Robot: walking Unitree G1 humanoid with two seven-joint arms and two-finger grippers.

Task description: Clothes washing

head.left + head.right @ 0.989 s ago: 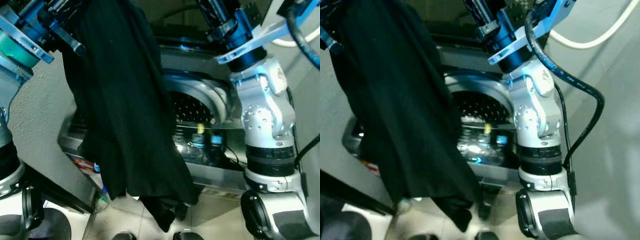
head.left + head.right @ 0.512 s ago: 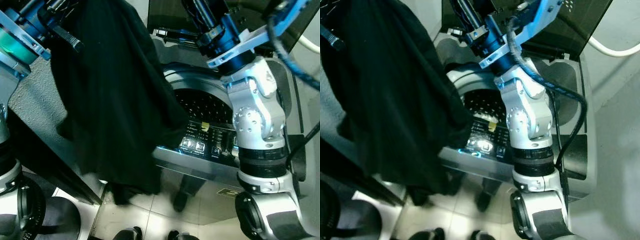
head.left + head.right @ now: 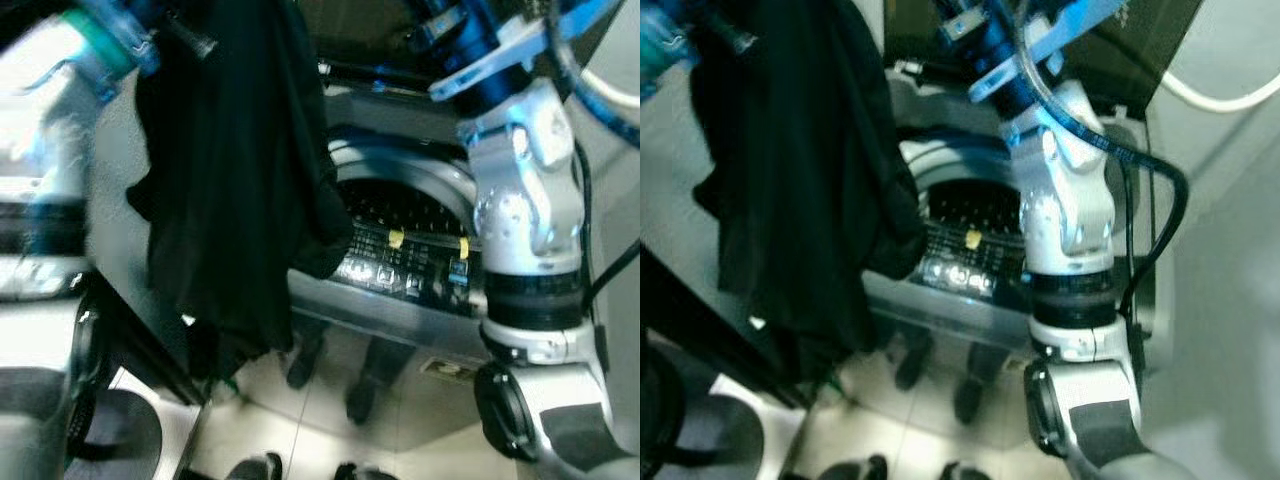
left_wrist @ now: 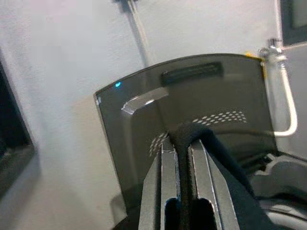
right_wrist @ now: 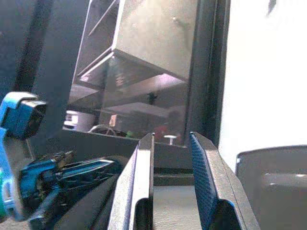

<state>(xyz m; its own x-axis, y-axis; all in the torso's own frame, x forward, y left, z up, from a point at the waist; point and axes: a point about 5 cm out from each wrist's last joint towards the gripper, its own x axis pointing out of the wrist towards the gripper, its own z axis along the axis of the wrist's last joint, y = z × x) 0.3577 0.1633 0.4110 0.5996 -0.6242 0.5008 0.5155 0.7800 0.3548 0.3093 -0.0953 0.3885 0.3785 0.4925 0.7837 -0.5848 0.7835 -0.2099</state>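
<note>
Closing on the washing machine (image 3: pixel 400 300): the view has panned since a second ago, and the drum opening (image 3: pixel 400 215) now sits at 2 o'clock of the hanging black garment (image 3: pixel 240 170). Garment not yet in the drum. Left end effector (image 4: pixel 182 158) is clamped on the garment's fold. Right end effector (image 5: pixel 170 177) is slightly apart, empty. Lid (image 4: pixel 187 105) raised; the hem hangs below the front rim, so lift before swinging across.

One black garment (image 3: pixel 240 170) at upper left, one top-loading washing machine (image 3: pixel 400 300) at centre, two yellow stickers (image 3: pixel 396 238) on its panel, two silver arms (image 3: pixel 525 220), one white hose (image 4: pixel 288 103).
</note>
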